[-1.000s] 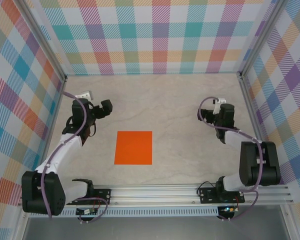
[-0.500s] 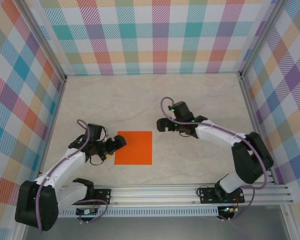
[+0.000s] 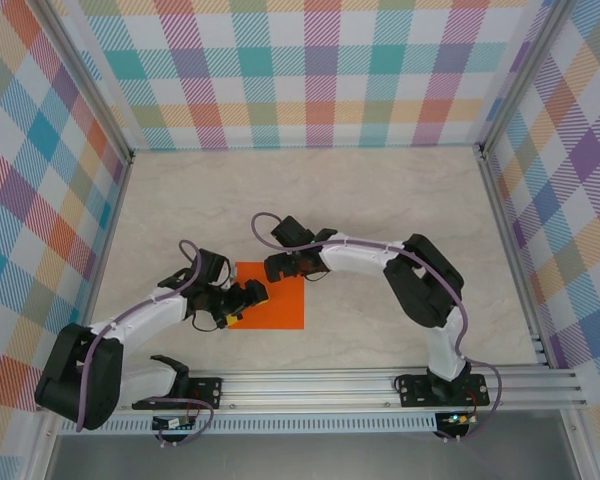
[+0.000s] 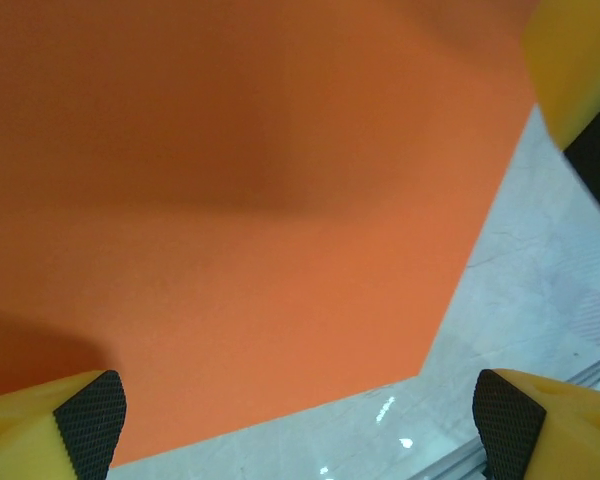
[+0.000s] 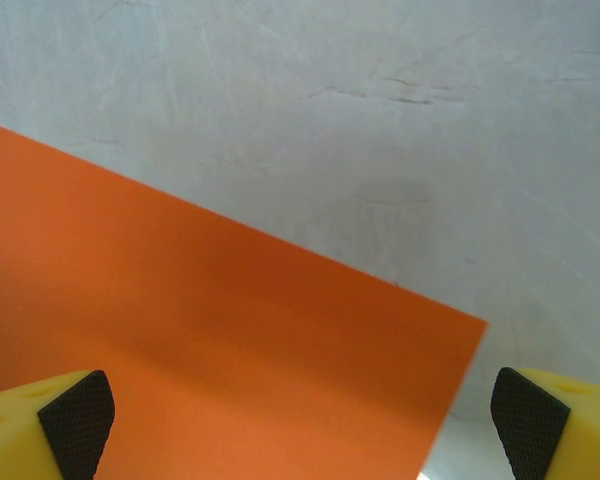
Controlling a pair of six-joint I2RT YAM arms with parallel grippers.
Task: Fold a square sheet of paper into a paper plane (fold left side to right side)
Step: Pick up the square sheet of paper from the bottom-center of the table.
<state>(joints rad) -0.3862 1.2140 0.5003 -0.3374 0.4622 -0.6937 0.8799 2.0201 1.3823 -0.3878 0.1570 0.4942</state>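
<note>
The square sheet of paper point(image 3: 285, 305) lies flat on the table point(image 3: 380, 200). It sits near the middle, a bit closer to the arms. It is bright orange and has no folds in it.

The left gripper point(image 3: 254, 297) is over the left side of the paper, down low by the near corner. In the left wrist view, the paper point(image 4: 260, 200) lies under it. Its two black pads point(image 4: 92, 420) are far apart, one on each side, and nothing is between them.

The right gripper point(image 3: 273, 268) is at the far edge of the paper. In the right wrist view, a corner of the paper point(image 5: 200, 350) lies below it, with the pale table point(image 5: 380, 120) next to it. Its pads point(image 5: 75, 420) are far apart too, and it holds nothing.

Walls point(image 3: 320, 70) with squares of many colours stand around the table.
</note>
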